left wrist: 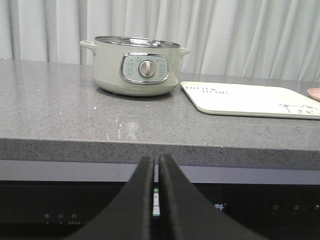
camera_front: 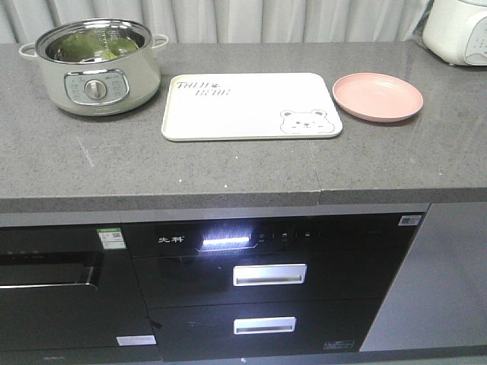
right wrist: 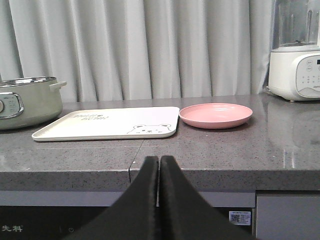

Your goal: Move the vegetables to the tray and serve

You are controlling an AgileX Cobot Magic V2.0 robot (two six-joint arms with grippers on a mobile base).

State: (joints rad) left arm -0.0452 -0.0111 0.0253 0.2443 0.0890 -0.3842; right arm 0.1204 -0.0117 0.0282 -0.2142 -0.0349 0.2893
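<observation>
Pot just beside tray, seemingly apart.

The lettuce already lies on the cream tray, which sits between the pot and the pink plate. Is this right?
Not quite. The tray has nothing on it; the lettuce lies inside the pot, as the exterior front-facing view shows. The tray does sit between the pot and the pink plate.
</observation>
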